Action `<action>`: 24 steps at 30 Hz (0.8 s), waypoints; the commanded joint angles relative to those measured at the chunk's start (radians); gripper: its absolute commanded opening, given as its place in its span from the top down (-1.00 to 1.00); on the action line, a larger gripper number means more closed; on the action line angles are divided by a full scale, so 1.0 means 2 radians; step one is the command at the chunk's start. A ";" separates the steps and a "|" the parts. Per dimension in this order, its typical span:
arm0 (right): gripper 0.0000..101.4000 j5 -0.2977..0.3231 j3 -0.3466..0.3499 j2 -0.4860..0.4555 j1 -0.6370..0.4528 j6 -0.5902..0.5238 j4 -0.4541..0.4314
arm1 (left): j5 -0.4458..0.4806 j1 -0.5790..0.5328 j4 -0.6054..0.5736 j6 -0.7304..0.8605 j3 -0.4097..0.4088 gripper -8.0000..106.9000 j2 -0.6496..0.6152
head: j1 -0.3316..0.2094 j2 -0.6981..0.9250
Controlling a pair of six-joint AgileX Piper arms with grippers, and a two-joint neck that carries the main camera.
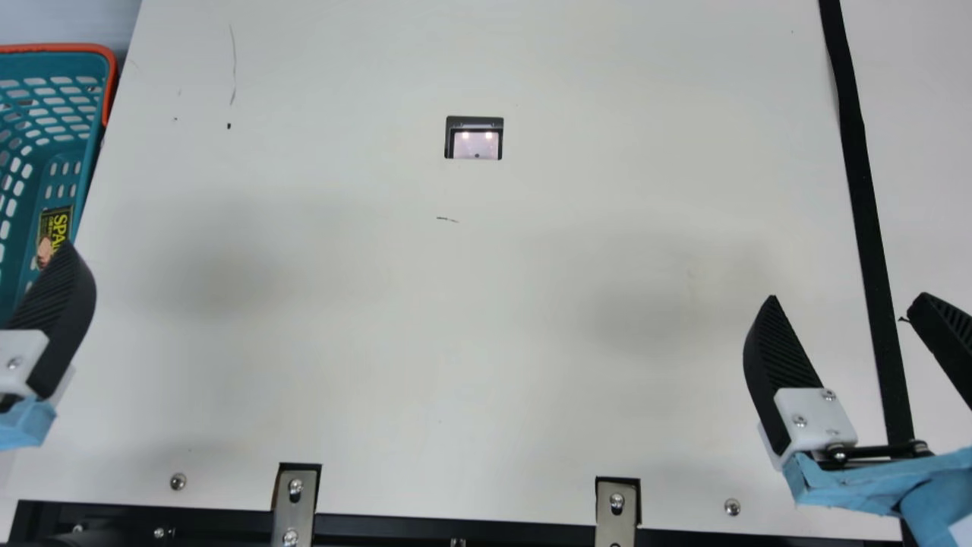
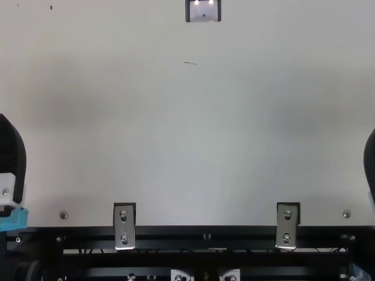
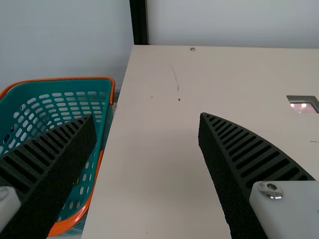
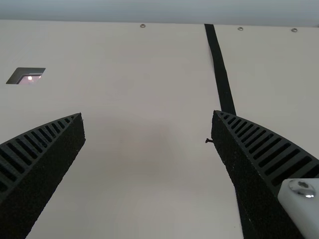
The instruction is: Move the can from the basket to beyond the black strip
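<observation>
Left pincer (image 1: 57, 327) and right pincer (image 1: 848, 295) gape — latticed basket (image 1: 64, 64) holds a seemingly boxy can (image 1: 57, 226).

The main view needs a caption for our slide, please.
Can in the teal basket at left, black strip at right.

Main, top views: looked steeply down on desk (image 1: 531, 319), top nearer. Wrist views: faced twelve o'clock, lower. All shared cutout (image 1: 475, 144).

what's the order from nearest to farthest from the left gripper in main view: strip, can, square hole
1. can: far left, inside the basket
2. square hole: middle of the view, toward its top
3. strip: over on the right side
</observation>
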 commanded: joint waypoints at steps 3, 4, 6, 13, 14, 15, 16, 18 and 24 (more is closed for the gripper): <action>-1.00 0.000 0.000 0.000 0.000 0.000 0.000 | 0.000 0.000 0.000 0.000 0.000 -0.71 0.000 | 0.000 -0.001; -1.00 0.000 0.000 0.000 0.000 0.000 0.000 | 0.000 0.000 0.000 0.000 0.000 -0.71 0.000 | 0.000 -0.001; -1.00 0.000 0.000 0.000 0.000 0.000 0.000 | 0.000 0.000 0.000 0.000 0.000 -0.71 0.000 | 0.000 -0.001; -1.00 0.000 0.000 0.000 0.000 0.000 0.000 | 0.000 0.000 0.000 0.000 0.000 -0.71 0.000 | 0.000 -0.001; -1.00 0.000 0.000 0.000 0.000 0.000 0.000 | 0.000 0.000 0.000 0.000 0.000 -0.71 0.000 | 0.000 -0.001; -1.00 0.000 0.000 0.000 0.000 0.000 0.000 | 0.000 0.000 0.000 0.000 0.000 -0.71 0.000 | 0.000 -0.001; -1.00 0.000 0.000 0.000 0.000 0.000 0.000 | 0.000 0.000 0.000 0.000 0.000 -0.71 0.000 | 0.000 -0.001; -1.00 0.000 0.000 0.000 0.000 0.000 0.000 | 0.000 0.000 0.000 0.000 0.000 -0.71 0.000 | 0.000 -0.001; -1.00 0.000 0.000 0.000 0.000 0.000 0.000 | 0.000 0.000 0.000 0.000 0.000 -0.71 0.000 | 0.000 -0.001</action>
